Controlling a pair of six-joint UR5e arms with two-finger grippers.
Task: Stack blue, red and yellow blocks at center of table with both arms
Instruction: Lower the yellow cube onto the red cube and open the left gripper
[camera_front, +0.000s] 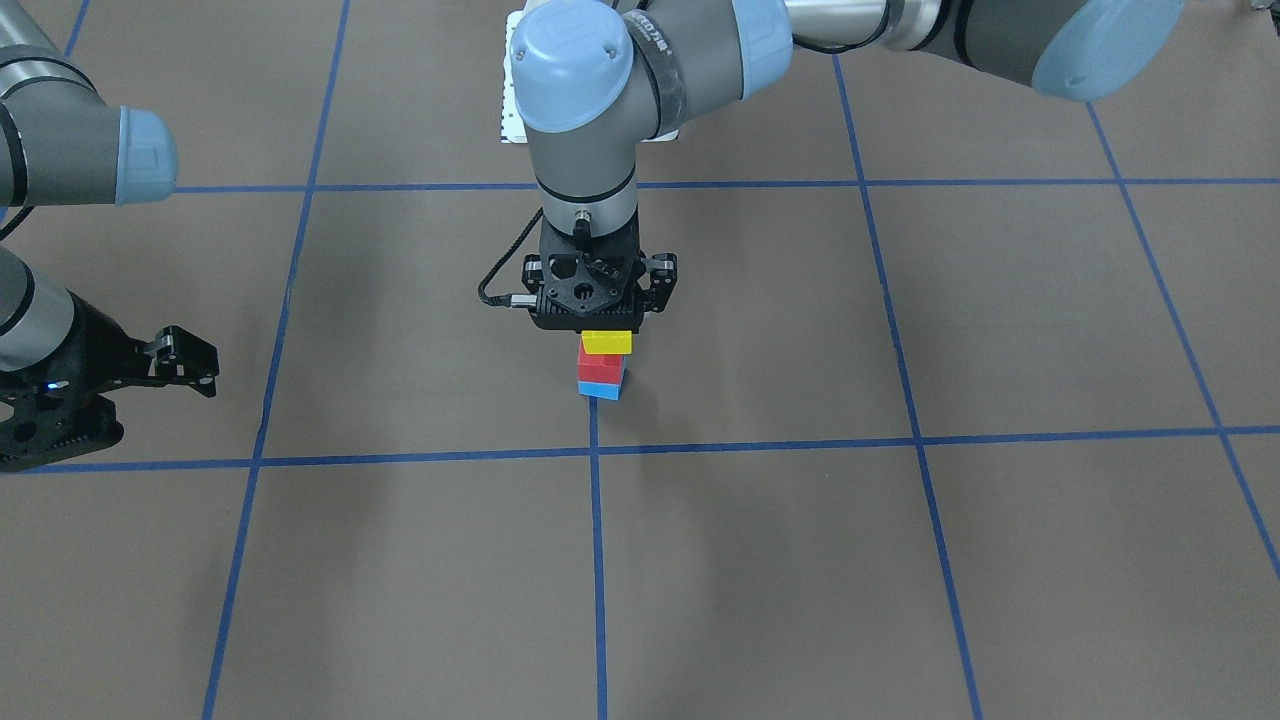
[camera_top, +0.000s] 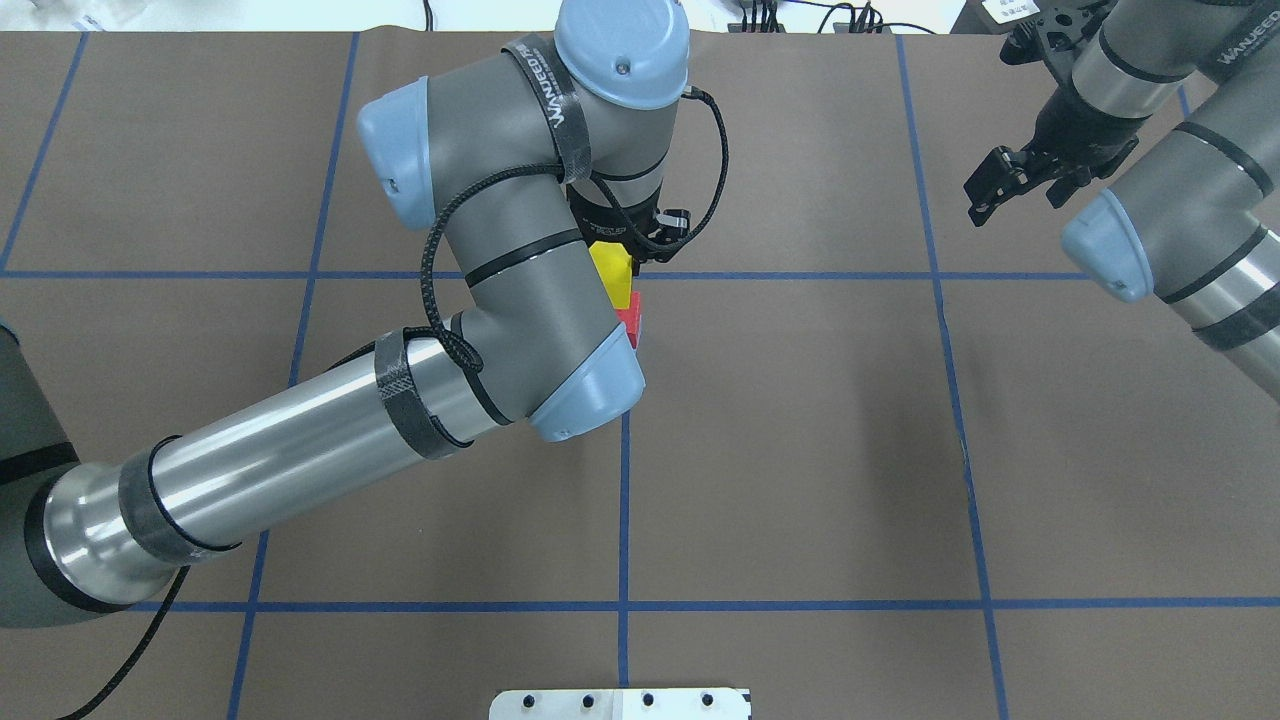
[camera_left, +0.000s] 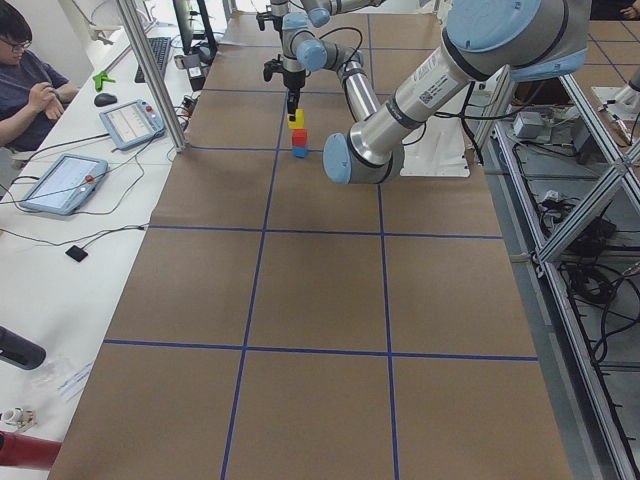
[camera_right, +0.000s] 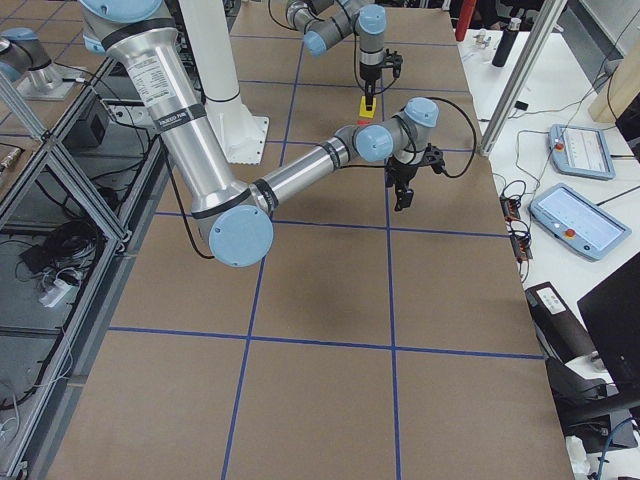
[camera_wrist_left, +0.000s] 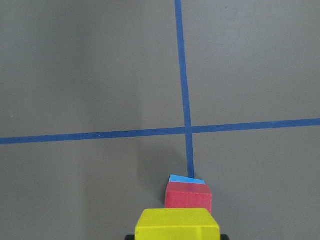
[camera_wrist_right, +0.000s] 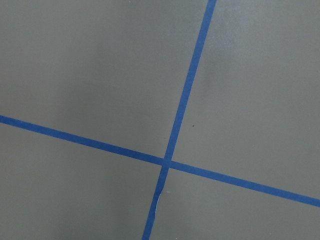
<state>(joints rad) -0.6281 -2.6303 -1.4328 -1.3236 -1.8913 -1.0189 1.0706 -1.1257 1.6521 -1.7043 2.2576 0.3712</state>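
A blue block (camera_front: 600, 389) lies at the table's center with a red block (camera_front: 601, 366) on it. A yellow block (camera_front: 606, 342) is on top of the red one, touching it or just above it; I cannot tell which. My left gripper (camera_front: 600, 328) points straight down and is shut on the yellow block. In the left wrist view the yellow block (camera_wrist_left: 177, 224) sits between the fingertips, with red (camera_wrist_left: 188, 195) and blue (camera_wrist_left: 186, 179) below. My right gripper (camera_front: 185, 365) is open and empty, far off to the side, also seen in the overhead view (camera_top: 1010, 180).
Blue tape lines (camera_front: 598, 520) divide the brown table into squares. A white mounting plate (camera_top: 620, 703) lies at the robot's edge. My left forearm (camera_top: 300, 450) reaches across the near half. An operator (camera_left: 25, 85) and tablets (camera_left: 62, 182) are at a side bench.
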